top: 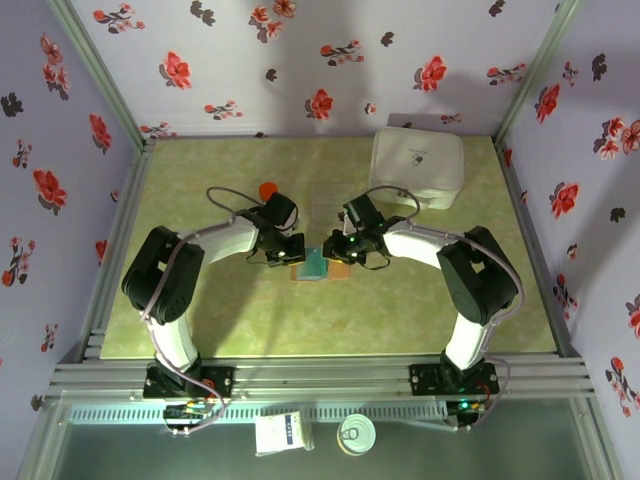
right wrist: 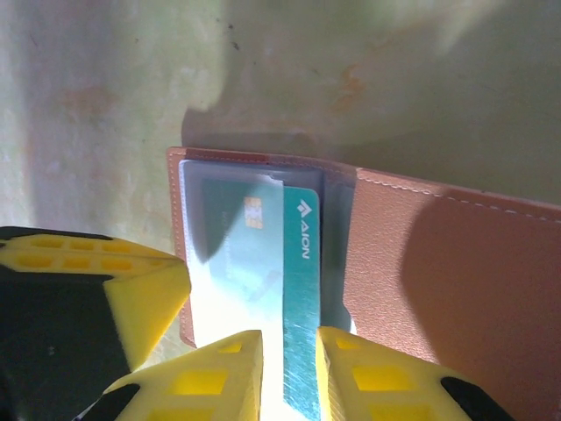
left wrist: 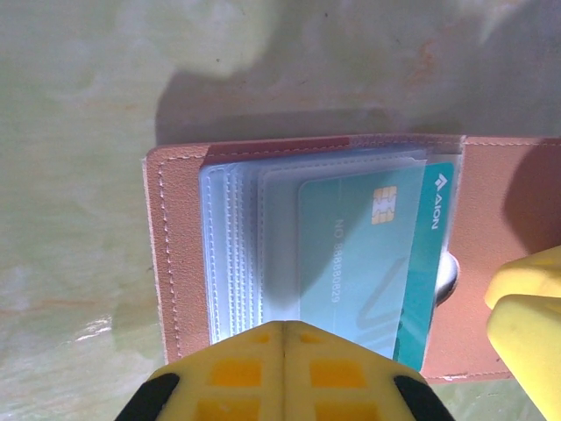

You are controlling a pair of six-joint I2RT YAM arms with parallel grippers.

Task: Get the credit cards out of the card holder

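Left hand is closed tight at the card holder's six-o'clock edge. Right hand is part open around a teal credit card jutting toward six o'clock.

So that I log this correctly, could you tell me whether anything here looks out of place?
One thing: the teal-blue plastic credit card sticks partway out of its clear plastic sleeve in the open tan-brown folding card holder, its free end lying between the right gripper fingers. Nothing looks spilled or damaged.
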